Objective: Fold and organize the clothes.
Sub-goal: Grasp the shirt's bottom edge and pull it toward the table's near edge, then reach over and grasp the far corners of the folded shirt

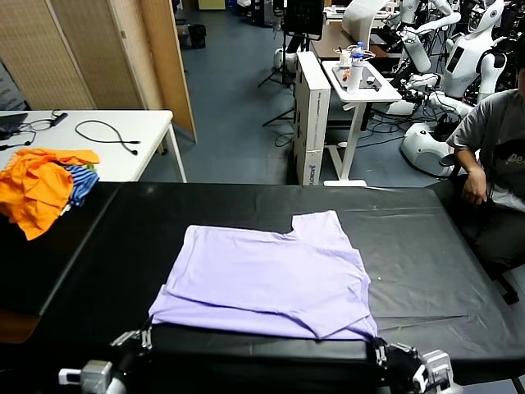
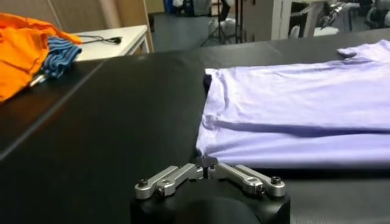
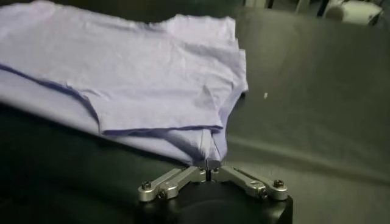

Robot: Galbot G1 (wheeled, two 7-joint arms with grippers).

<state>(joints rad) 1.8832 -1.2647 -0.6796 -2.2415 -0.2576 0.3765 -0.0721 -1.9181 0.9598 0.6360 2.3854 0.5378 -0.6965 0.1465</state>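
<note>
The clothes are one pale lavender T-shirt [image 1: 271,279] lying folded flat on the black table [image 1: 426,246], a sleeve pointing to the far side. My left gripper [image 1: 146,336] sits at the shirt's near left corner. In the left wrist view this gripper [image 2: 206,168] is shut, its tips pinching the corner of the T-shirt [image 2: 292,103]. My right gripper [image 1: 379,351] is at the near right corner. Seen from the right wrist, it [image 3: 208,172] has its tips together on a bunched fold of the T-shirt [image 3: 134,73].
An orange and blue-striped pile of garments [image 1: 41,185] lies at the table's far left corner. A white table with cables [image 1: 107,131] stands behind it. A seated person [image 1: 496,164] is at the right edge, a white cart [image 1: 357,82] beyond.
</note>
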